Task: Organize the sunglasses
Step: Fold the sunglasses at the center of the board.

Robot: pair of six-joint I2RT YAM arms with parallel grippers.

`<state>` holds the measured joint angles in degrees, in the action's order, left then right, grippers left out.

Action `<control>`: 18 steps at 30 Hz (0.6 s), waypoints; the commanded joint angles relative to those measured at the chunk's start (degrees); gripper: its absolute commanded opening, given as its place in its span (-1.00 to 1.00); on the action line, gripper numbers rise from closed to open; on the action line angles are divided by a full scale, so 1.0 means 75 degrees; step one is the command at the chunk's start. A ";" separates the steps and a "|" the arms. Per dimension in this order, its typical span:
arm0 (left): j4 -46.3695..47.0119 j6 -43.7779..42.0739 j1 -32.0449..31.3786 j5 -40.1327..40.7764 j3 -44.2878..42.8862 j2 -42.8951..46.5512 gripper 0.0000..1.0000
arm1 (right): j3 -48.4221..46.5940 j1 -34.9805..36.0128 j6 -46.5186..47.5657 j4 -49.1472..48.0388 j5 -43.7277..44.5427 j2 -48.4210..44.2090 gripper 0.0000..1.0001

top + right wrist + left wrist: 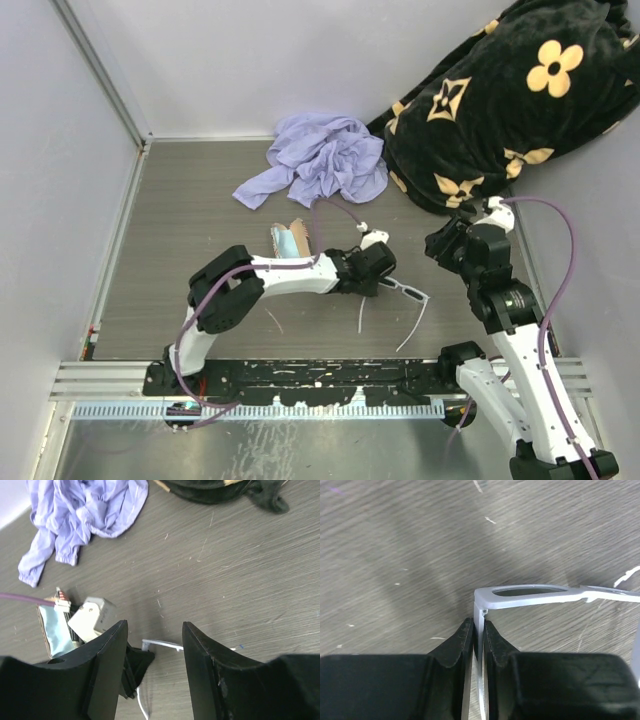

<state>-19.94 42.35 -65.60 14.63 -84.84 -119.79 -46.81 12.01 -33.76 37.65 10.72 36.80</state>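
The sunglasses (405,292) have a thin white frame and lie open near the table's middle right, their slim arms trailing toward the near edge. My left gripper (383,280) is shut on one arm of the sunglasses, right behind the hinge. In the left wrist view the gripper (479,626) pinches that arm, and the frame front (530,592) runs off to the right. My right gripper (440,248) is open and empty, just right of and behind the sunglasses. In the right wrist view the gripper (153,626) frames the white frame (162,644) between its fingers from above.
A tubular case with a light-blue cloth (290,241) lies left of the left gripper, and also shows in the right wrist view (52,627). A crumpled lilac garment (320,158) lies at the back. A black blanket with tan flowers (500,100) fills the back right corner. Walls close three sides.
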 commanded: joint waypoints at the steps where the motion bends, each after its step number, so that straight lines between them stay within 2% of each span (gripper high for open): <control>1: -0.0094 -0.1043 0.0304 -0.0392 0.0269 0.0841 -0.79 | -0.0242 -0.0006 0.0685 -0.0451 -0.0876 0.0282 0.08; 8: -0.0511 -0.2111 0.0612 -0.0504 0.1098 0.1997 -0.99 | -0.0325 -0.0006 0.1773 -0.0543 -0.2212 0.0806 0.08; 11: -0.0959 -0.2608 0.0775 -0.0726 0.1418 0.2490 -0.99 | -0.0536 0.0000 0.2225 -0.0285 -0.2839 0.1288 0.07; 18: -0.1848 -0.3636 0.0787 -0.0088 0.1893 0.3626 -0.99 | -0.1079 0.0175 0.3060 0.0152 -0.4765 0.2627 0.00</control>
<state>-29.50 21.41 -59.86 11.29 -71.81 -98.04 -50.46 12.08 -16.29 37.63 -14.50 52.77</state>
